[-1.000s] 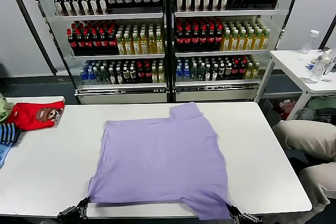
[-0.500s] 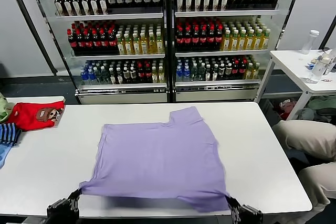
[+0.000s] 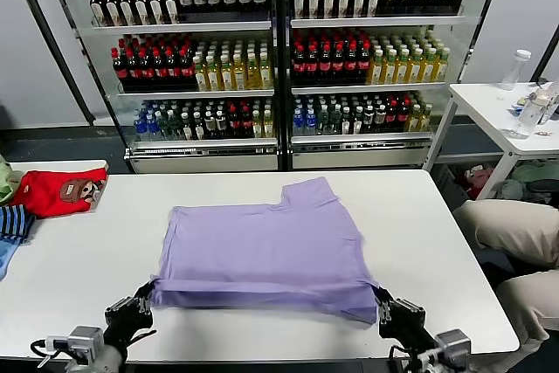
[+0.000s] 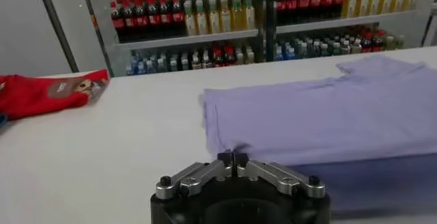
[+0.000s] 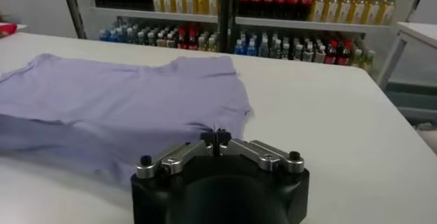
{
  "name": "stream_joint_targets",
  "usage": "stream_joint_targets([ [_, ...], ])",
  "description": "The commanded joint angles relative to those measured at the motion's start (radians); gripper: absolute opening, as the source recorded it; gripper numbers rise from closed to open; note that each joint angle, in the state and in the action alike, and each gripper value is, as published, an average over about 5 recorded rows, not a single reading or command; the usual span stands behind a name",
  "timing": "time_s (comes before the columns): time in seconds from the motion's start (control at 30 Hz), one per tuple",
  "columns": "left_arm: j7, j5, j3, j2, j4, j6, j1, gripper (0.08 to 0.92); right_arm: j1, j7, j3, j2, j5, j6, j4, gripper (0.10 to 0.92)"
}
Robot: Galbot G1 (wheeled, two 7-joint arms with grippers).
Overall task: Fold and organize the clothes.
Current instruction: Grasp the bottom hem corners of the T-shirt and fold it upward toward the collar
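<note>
white table [image 3: 79, 277] before drink fridges [image 3: 279, 58]. left gripper [image 3: 144, 300] and right gripper [image 3: 382, 303] each pinch a near corner of the lavender t-shirt [image 3: 271, 246], near side edge lifted.

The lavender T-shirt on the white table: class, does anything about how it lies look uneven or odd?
Yes. The lavender T-shirt lies sideways, with one sleeve sticking out at its far right corner; the far left corner has none showing. Its near side edge is lifted and doubled over, pinched by the left gripper and right gripper.
</note>
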Motion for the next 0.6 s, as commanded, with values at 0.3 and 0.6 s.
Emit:
stream_joint_targets([
  [0.3, 0.053, 0.023, 0.057, 0.006, 0.141, -0.019, -0.133, 0.085, 0.188, 0.005, -0.103, 0.033, -0.011, -0.015, -0.140, 0.116],
  [0.6, 0.049, 0.054, 0.068, 0.016, 0.200, 0.009, -0.171, 0.099, 0.214, 0.014, -0.137, 0.069, -0.026, -0.027, -0.200, 0.182],
])
